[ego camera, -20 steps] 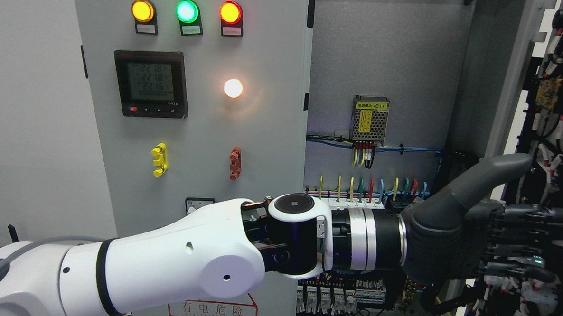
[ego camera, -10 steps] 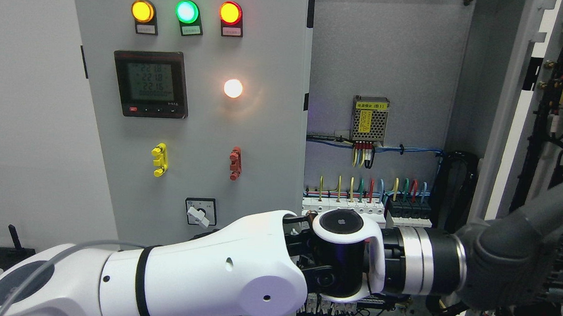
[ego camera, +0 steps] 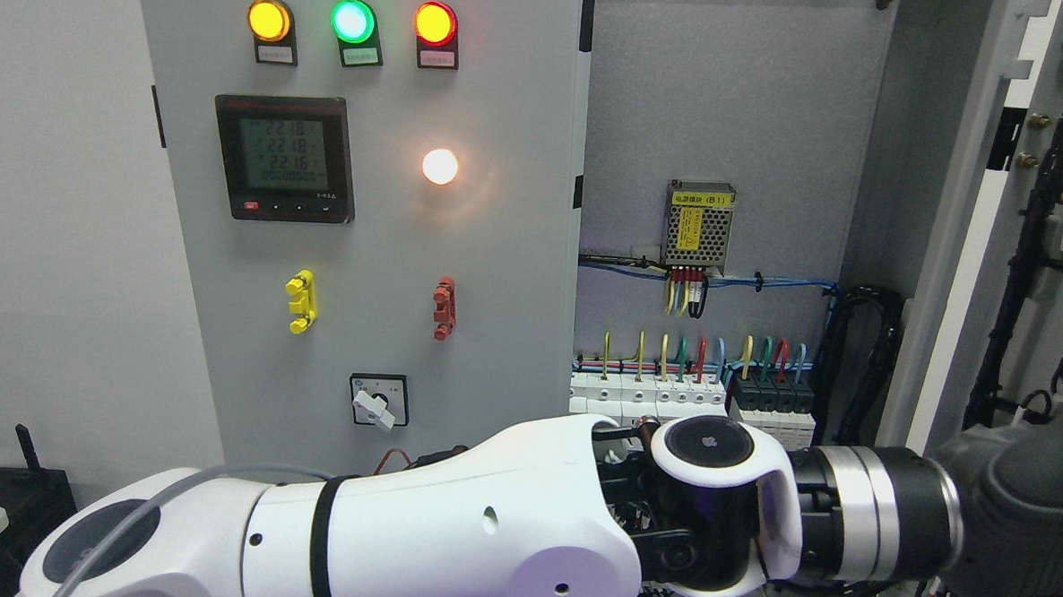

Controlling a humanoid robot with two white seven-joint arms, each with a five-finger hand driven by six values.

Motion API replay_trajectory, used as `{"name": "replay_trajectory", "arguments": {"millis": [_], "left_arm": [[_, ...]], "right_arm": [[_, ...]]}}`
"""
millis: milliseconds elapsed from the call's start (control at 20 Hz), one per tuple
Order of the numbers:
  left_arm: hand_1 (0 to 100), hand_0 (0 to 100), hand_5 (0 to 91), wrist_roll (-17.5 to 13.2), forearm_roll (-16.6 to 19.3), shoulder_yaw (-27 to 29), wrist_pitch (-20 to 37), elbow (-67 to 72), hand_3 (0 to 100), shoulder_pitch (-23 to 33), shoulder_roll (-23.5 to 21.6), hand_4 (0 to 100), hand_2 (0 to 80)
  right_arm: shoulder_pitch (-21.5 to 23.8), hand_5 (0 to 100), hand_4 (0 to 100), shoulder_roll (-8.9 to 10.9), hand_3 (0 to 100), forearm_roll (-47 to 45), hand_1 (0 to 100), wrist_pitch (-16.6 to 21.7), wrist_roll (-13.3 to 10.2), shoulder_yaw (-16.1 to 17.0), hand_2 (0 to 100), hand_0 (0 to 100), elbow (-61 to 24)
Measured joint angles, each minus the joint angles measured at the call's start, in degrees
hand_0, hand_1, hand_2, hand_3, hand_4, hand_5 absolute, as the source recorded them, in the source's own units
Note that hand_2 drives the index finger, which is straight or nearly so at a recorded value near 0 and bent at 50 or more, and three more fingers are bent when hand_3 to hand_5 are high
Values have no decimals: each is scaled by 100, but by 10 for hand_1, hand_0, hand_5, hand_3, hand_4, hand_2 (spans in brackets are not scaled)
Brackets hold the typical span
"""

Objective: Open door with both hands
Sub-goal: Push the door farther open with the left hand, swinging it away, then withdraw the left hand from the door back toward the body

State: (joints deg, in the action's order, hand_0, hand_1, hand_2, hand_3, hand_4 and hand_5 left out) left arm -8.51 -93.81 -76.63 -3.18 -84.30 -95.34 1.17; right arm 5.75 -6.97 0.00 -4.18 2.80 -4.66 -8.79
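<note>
Door point(ego camera: 1049, 267) stands swung wide at three o'clock of the frame, its wired inner face showing; left of it, at nine o'clock, the closed panel point(ego camera: 364, 219) carries lit lamps and a meter point(ego camera: 284, 158). Left arm point(ego camera: 449, 537) enters at seven o'clock and crosses to four o'clock; the left hand point(ego camera: 1029, 513) runs off the frame edge, so whether its fingers are open or closed cannot be told.

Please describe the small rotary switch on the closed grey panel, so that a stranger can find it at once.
Start at the grey panel with three lamps on top. Go down past the meter and the yellow handle. The switch sits lowest, just above the left arm: a square plate with a white knob.
</note>
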Motion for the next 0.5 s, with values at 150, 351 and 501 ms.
{"name": "replay_trajectory", "arguments": {"millis": [150,351,501], "left_arm": [[0,0,0,9,8,8,4,25,0,2,65,0,0],[0,0,0,16,16,17,4,54,0,4,129,0,0],[0,0,0,17,28,20,22,91,0,8,161,0,0]], "right_arm": [[0,0,0,0,0,0,0,0,-2,0,0,383,0],[0,0,0,0,0,0,0,0,-2,0,0,383,0],[0,0,0,0,0,0,0,0,-3,0,0,383,0]]}}
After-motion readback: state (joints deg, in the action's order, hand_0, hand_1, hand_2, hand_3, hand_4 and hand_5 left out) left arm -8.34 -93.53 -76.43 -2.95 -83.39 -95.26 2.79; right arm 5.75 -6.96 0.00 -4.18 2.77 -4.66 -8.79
